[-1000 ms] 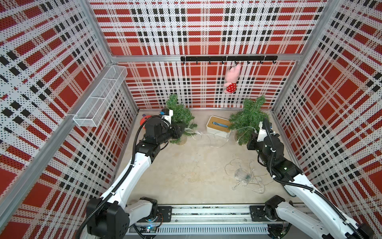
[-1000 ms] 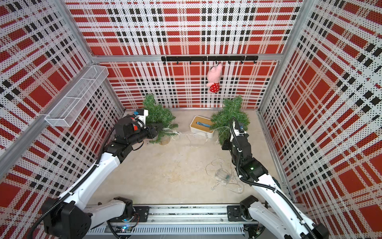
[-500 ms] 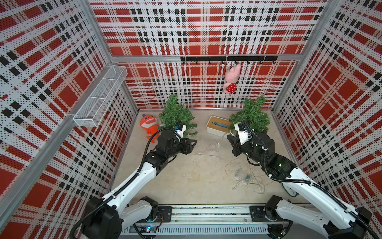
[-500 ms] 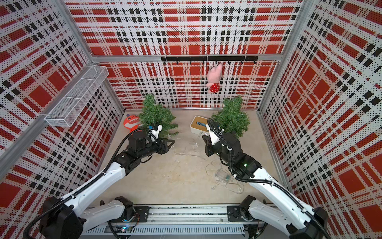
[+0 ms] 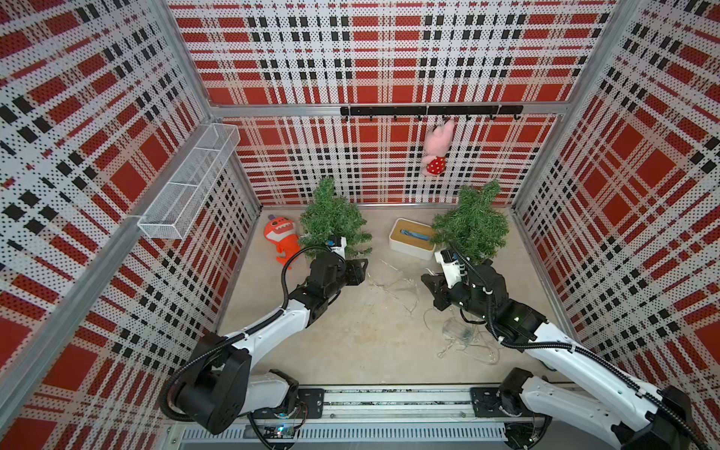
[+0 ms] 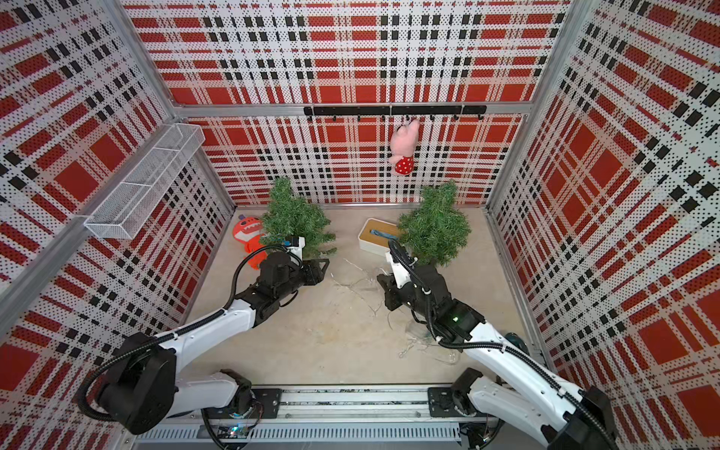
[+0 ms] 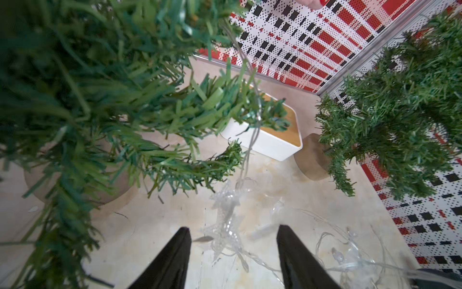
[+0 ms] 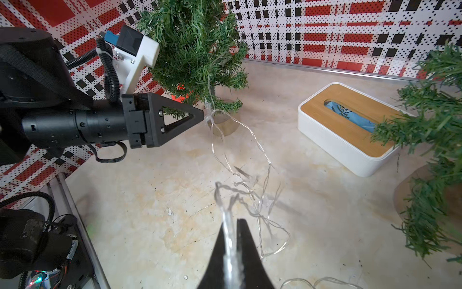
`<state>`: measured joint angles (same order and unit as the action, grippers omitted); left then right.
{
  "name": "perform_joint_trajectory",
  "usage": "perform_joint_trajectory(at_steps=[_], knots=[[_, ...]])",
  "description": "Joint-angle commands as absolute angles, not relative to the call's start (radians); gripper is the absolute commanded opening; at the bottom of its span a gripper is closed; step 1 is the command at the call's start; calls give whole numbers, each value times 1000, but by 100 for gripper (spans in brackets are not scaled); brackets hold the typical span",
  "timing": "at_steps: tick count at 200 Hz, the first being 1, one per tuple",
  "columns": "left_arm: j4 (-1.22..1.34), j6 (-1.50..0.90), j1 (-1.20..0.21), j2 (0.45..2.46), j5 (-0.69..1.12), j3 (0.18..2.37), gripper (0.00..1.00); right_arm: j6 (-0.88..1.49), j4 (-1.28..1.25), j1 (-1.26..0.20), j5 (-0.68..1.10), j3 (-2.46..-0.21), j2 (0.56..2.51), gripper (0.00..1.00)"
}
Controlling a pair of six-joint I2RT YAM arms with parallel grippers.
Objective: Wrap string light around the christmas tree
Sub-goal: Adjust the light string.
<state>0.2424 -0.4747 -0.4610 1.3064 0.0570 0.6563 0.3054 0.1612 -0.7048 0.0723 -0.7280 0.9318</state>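
Right end effector [image 8: 231,222] tight on string light [image 8: 232,190]; left end effector [image 7: 233,228] apart, seemingly empty.

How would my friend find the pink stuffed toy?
Look at the back wall and find the black hook rail. The pink stuffed toy dangles from one of its hooks, above the Christmas tree beside the white box. Unlike the orange toy lying on the floor, it wears red with white dots.

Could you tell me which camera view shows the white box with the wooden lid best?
The right wrist view: the white box is almost whole, lid and slot clear, with a tree branch over one corner. The left wrist view hides much of the box behind branches; both top views show the box small.
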Motion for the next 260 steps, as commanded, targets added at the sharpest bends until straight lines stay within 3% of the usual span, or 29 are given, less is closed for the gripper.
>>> perform_joint_trajectory(at_steps=[1,38,69,100,137,165,198,221,260], knots=[[356,-477,-464,1349,30,644,51,305,97,-711,81,-713,922,0],[324,-508,-502,1334,74,601,14,299,80,-710,59,-707,958,0],[162,-529,-401,1134,60,565,3,300,43,-710,50,-688,991,0],[103,-505,-350,1006,81,648,1,292,10,-710,55,-692,1034,0],[71,-466,-390,1083,82,702,19,284,31,-710,61,-730,1074,0],[94,-318,-588,1135,-11,745,48,285,72,-710,77,-761,1029,0],[284,-155,-763,1141,-47,704,65,277,180,-710,84,-851,981,0],[389,-107,-787,1185,-24,656,71,275,209,-710,82,-892,951,0],[453,-56,-786,1334,25,696,72,293,193,-710,113,-928,939,0]])
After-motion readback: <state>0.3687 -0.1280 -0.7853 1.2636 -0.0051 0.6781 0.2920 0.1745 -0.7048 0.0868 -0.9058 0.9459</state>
